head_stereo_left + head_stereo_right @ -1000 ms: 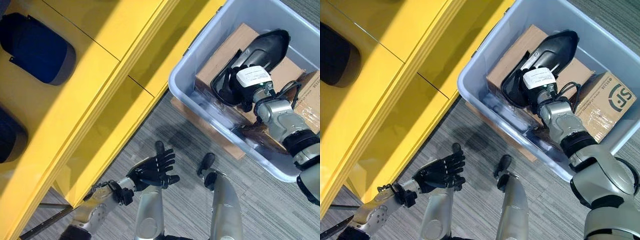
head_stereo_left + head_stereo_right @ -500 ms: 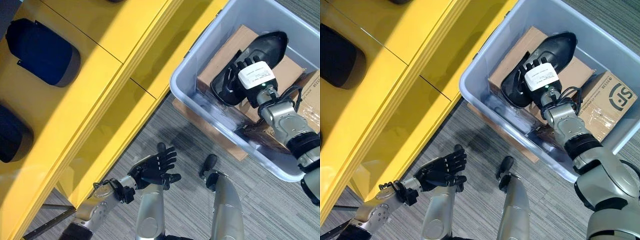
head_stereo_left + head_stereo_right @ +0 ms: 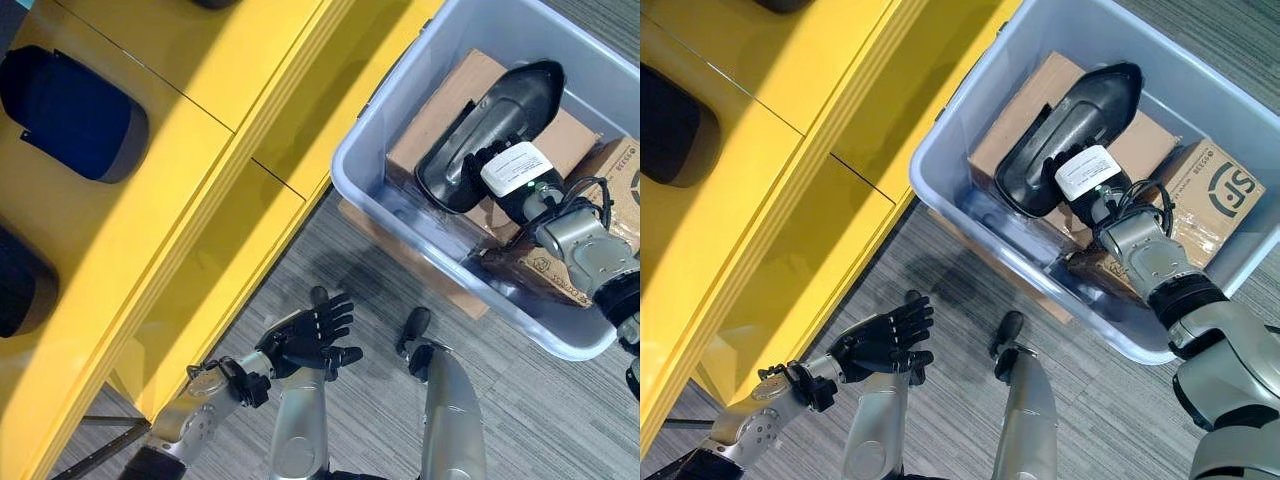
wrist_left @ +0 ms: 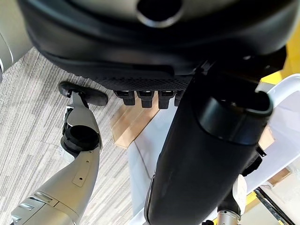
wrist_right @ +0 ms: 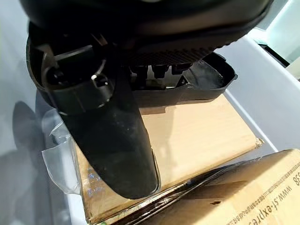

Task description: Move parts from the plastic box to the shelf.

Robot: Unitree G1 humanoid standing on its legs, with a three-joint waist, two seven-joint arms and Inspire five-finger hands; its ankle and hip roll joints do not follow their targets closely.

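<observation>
Right robot hand (image 3: 497, 165) open at black part (image 3: 487, 130), inside plastic box (image 3: 390, 120)

The right hand (image 3: 500, 170) covers the near part of the black shell part (image 3: 490, 130), and its fingers (image 3: 1065, 160) reach into the shell's hollow, so their curl cannot be read. The plastic box (image 3: 400, 210) runs off the picture's right edge. The second cardboard box (image 3: 1210, 190) is half hidden by the arm. One dark part on the shelf (image 3: 20, 280) is cut by the left edge.
</observation>
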